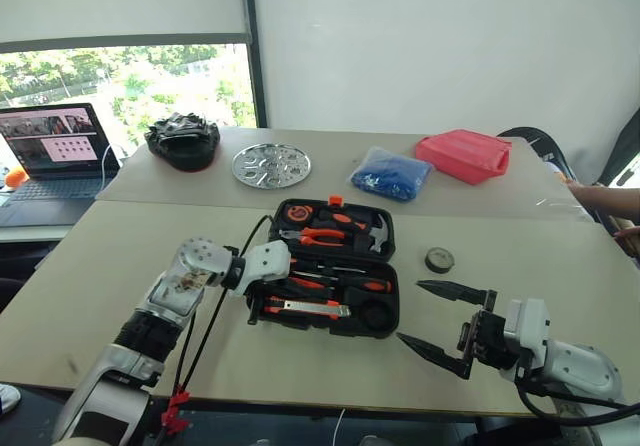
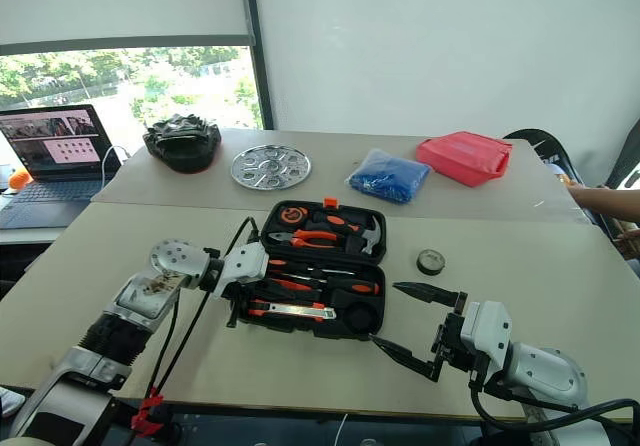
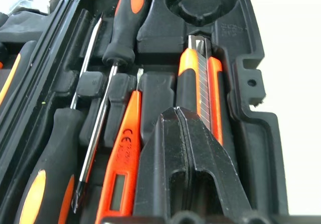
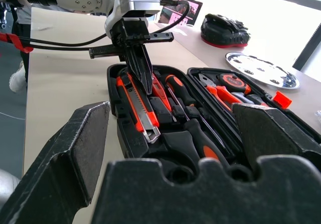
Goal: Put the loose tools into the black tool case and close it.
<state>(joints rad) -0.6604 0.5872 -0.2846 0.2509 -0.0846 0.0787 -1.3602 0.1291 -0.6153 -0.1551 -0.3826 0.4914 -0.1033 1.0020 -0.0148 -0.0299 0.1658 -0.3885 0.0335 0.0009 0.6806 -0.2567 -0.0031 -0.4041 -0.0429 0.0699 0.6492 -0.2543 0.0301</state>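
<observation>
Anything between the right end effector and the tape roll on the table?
Nothing visible. The tape roll sits alone on bare table, right of the black tool case. The right end effector, fingers open, hovers nearer the robot with only open tabletop between them.

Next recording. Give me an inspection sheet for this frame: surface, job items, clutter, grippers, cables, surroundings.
Surface: two beige tables pushed together.
Job items: black tool case lies open; utility knife, tester screwdriver and two screwdrivers sit in its recesses; tape roll loose on the table to the case's right, its round recess empty.
Clutter: red box, blue bag, round metal tray, black bowl-like object.
Grippers: left gripper shut, empty, tips over the case between knife and tester; right gripper open, empty, right of the case.
Cables: black cables along the left arm.
Surroundings: laptop, window, a person's arm at the right edge.
</observation>
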